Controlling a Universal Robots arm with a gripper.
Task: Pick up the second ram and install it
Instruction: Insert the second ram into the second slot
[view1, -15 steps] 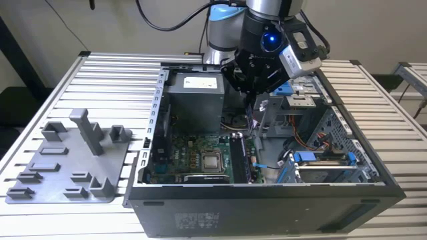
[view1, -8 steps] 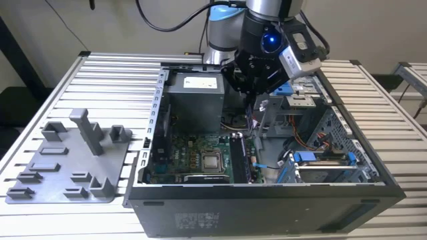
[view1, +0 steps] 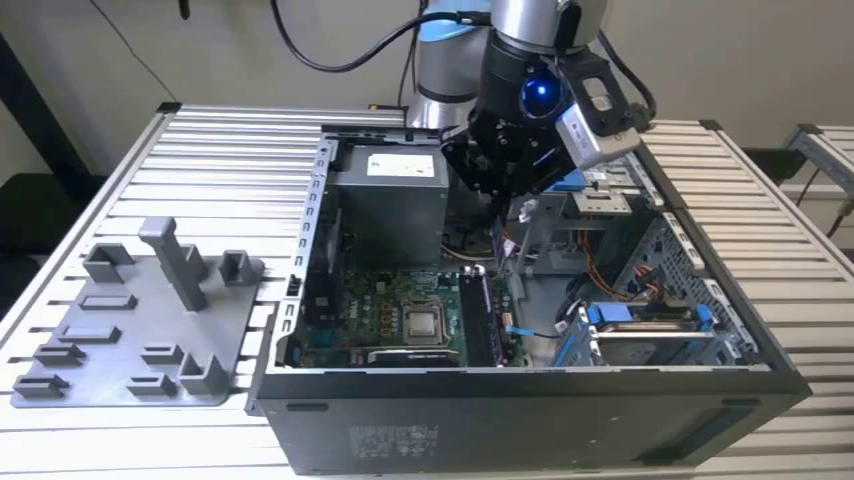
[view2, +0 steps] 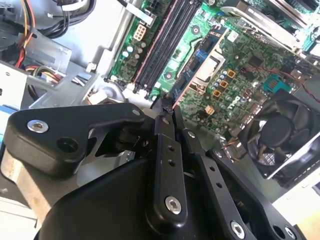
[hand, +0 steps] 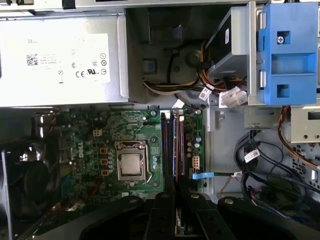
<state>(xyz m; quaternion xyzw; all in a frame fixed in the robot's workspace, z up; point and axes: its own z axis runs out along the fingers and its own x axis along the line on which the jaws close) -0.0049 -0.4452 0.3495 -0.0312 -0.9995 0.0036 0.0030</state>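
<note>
My gripper (view1: 498, 215) hangs inside the open computer case (view1: 534, 385), above the motherboard (hand: 85, 150). Its black fingers (view2: 165, 150) are closed at the tips, with the second ram between them. The second ram (view1: 475, 315) appears as a long, dark, thin stick held edge-on above the memory slots (view2: 165, 45), next to the square silver processor (hand: 131, 165). In the first wrist view the ram (hand: 175, 150) runs straight out from my fingertips (hand: 167, 197). In the second wrist view the gripper (view2: 167, 103) hovers just past one end of the slots.
A grey power supply (view1: 387, 170) fills the case's back corner. A blue drive bracket (hand: 287, 50) and loose cables (hand: 260, 160) lie beside the slots. A black fan (view2: 280, 135) sits beyond the processor. Grey holder blocks (view1: 134, 330) stand on the slatted table at the exterior view's left.
</note>
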